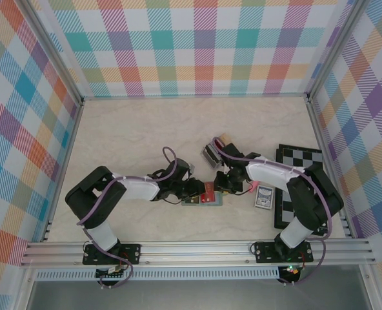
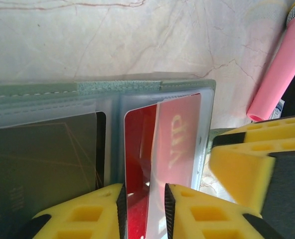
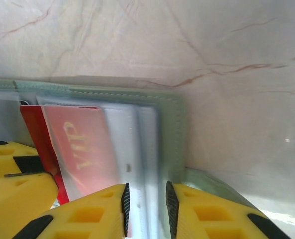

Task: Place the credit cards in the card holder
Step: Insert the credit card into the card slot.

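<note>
The sage-green card holder (image 1: 192, 201) lies open on the table between both arms. In the left wrist view its stitched edge (image 2: 117, 85) runs across the top, above frosted sleeves. A dark card (image 2: 38, 164) sits in the left sleeve. A red credit card (image 2: 137, 144) marked VIP lies partly under the right sleeve. My left gripper (image 2: 145, 191) stands open by a narrow gap over that card's near end. My right gripper (image 3: 146, 191) is open a little over the frosted sleeve, beside the holder's green border (image 3: 172, 129). The red card (image 3: 33, 129) shows to its left.
A pink stick (image 2: 279, 69) lies just right of the holder. A blue patterned card box (image 1: 264, 198) and a dark chessboard (image 1: 301, 181) sit at the right. A clear card rack (image 1: 211, 154) stands behind the grippers. Checked walls close in three sides.
</note>
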